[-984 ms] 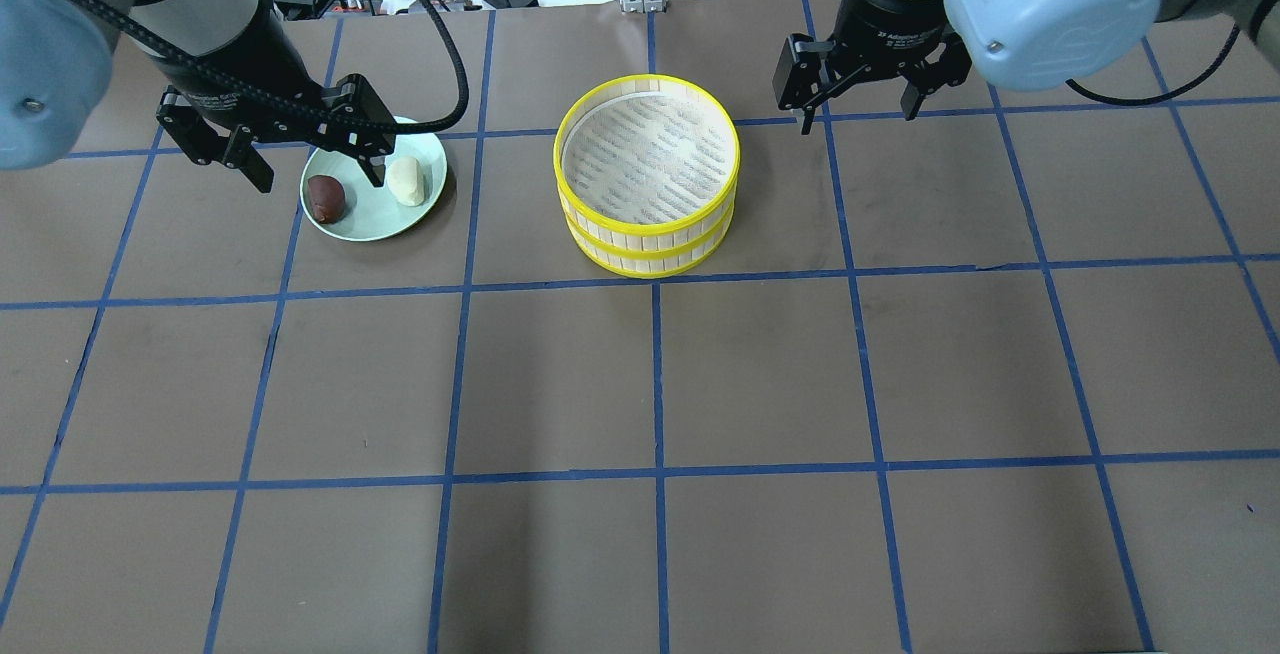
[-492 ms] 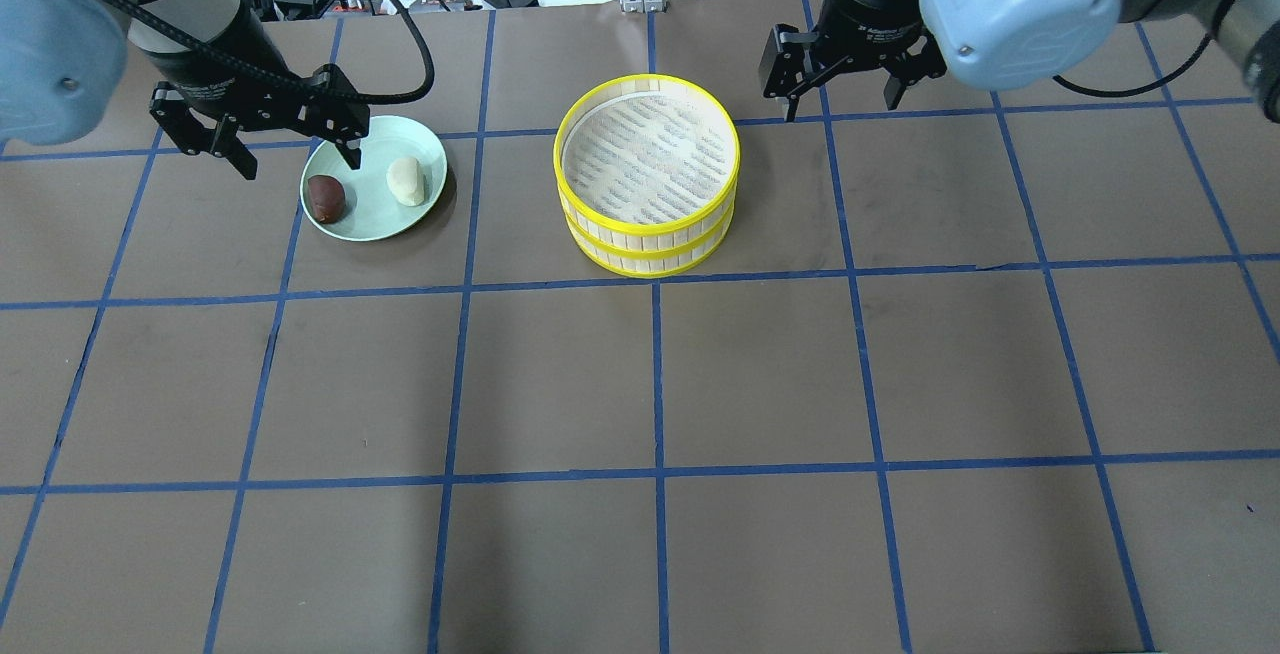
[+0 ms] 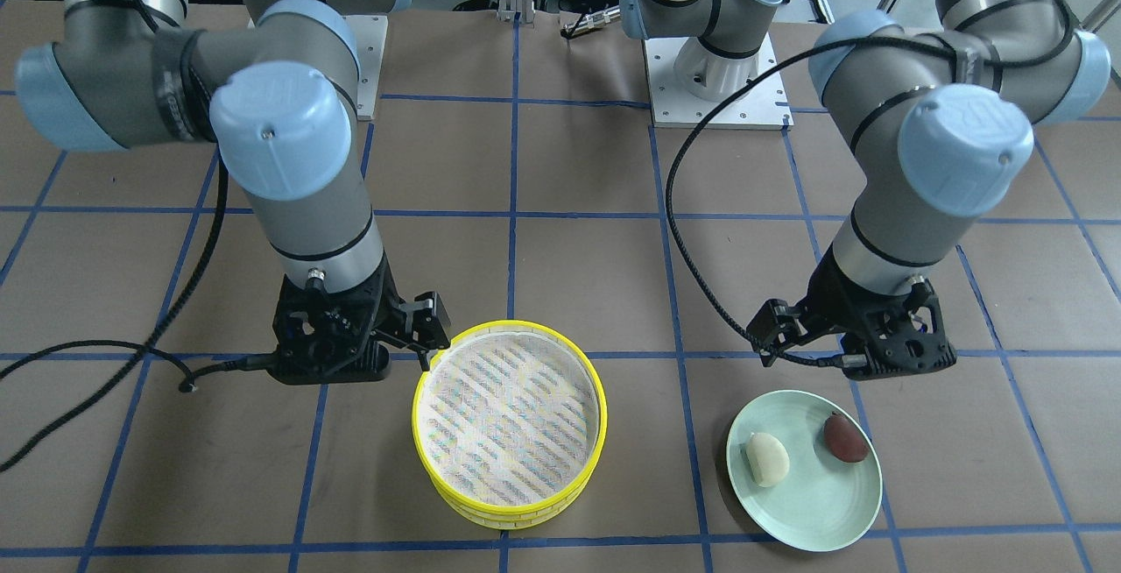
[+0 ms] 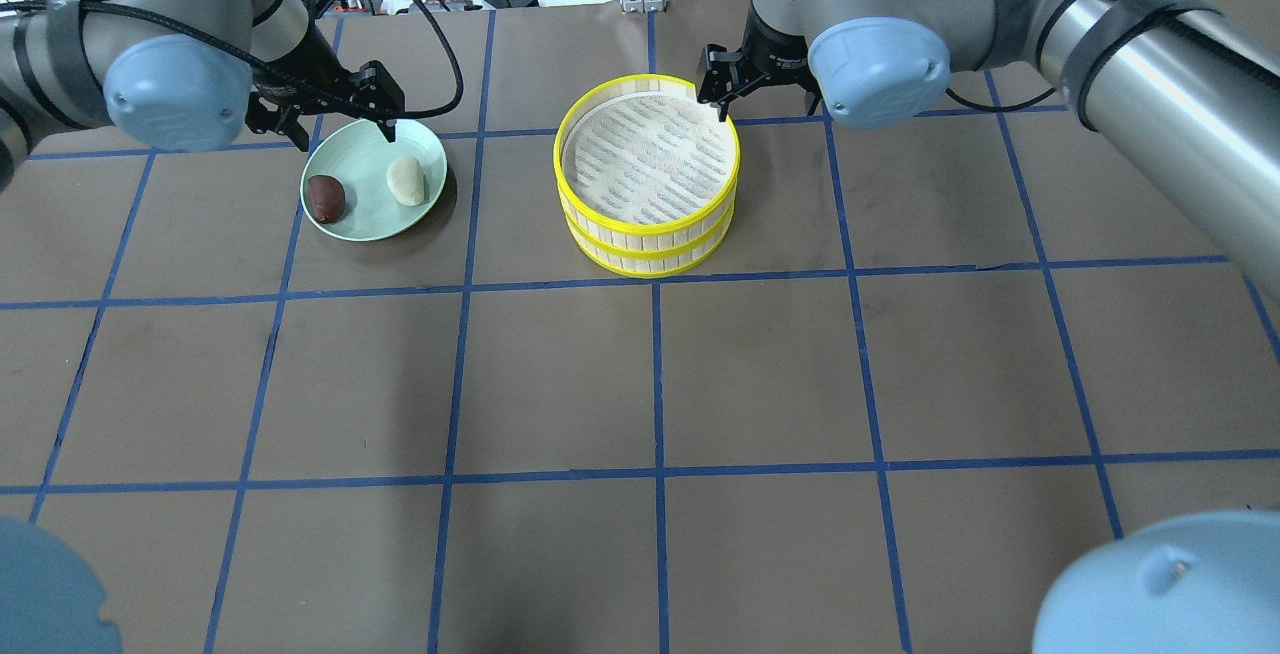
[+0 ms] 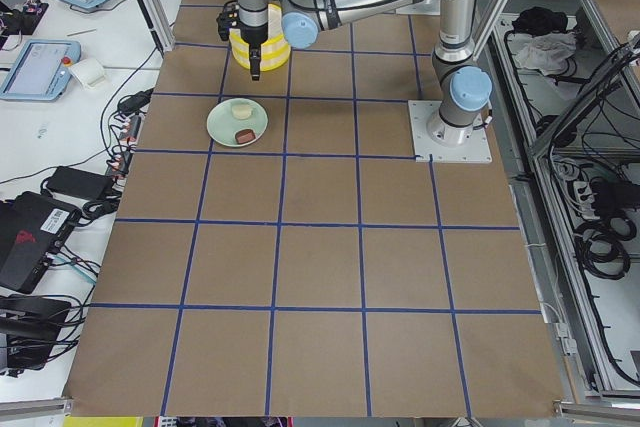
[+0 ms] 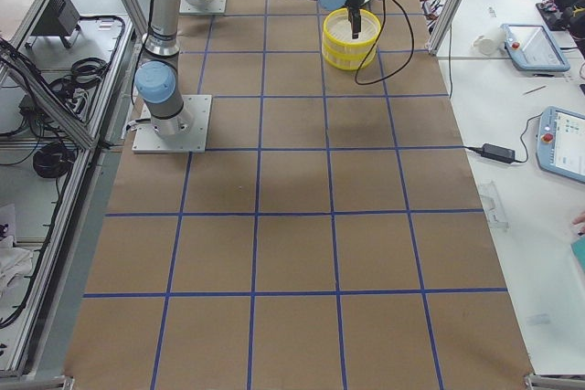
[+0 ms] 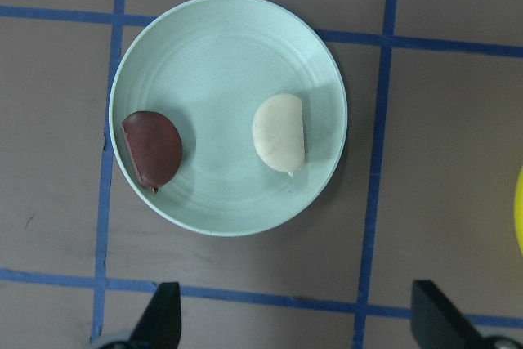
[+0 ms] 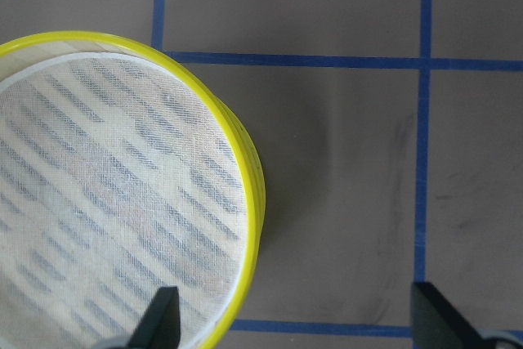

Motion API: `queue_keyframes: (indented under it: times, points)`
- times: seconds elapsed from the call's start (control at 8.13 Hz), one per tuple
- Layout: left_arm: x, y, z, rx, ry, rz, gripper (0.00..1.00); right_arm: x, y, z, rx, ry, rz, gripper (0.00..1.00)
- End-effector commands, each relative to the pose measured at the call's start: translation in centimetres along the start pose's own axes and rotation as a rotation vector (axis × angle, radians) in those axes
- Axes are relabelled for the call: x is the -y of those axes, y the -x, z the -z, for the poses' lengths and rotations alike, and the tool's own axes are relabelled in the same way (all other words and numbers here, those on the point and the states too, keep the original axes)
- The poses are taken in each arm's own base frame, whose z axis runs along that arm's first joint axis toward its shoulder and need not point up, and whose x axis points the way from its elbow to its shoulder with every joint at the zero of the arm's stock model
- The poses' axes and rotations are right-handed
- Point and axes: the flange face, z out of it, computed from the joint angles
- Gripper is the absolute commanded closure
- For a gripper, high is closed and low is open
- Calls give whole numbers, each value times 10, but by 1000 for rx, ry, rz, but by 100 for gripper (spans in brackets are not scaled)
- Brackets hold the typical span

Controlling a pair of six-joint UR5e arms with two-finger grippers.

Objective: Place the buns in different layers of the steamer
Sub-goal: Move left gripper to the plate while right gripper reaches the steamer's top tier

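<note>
Left hand (image 4: pixel 342 130) hangs wide open just beside the plate (image 7: pixel 229 42) holding both buns (image 7: pixel 279 134); my right hand (image 8: pixel 296 323), also wide, straddles the steamer (image 8: pixel 252 194) rim. Likely next: lift off the top layer (image 4: pixel 648 240).

No legible text or markings.

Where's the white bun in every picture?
Front-facing: white bun at lower right, on the green plate.
Overhead: upper left.
Exterior left: upper left, tiny.
Exterior right: I cannot see it.
Left wrist: near the middle.
Right wrist: not in it.
Landmark: the green plate, with the brown bun beside it.
</note>
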Motion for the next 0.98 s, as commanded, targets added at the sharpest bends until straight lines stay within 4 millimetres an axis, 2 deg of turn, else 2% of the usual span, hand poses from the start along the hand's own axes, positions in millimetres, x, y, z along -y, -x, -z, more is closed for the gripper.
queue_keyframes:
  times: [0.0,0.12,0.25,0.37,0.49,0.61,0.74,0.86]
  points:
    - [34,5,-82,-4,-40,10,0,17,12,-73,67,-3,-11,0]
    - [39,10,-99,-1,-43,12,3,18,13,-89,66,7,-23,0]
    - [41,13,-110,4,-29,16,8,15,13,-94,65,16,-25,0]
    - [45,15,-131,4,-9,18,8,10,11,-109,59,43,-27,0]
    - [50,16,-147,1,-32,23,7,10,12,-109,59,48,-29,8]
    - [52,16,-159,0,-27,25,7,10,11,-108,54,46,-32,23]
    - [53,16,-167,-2,-21,26,7,8,10,-111,48,59,-32,48]
    - [54,15,-172,-2,-15,38,7,8,10,-109,43,56,-31,64]
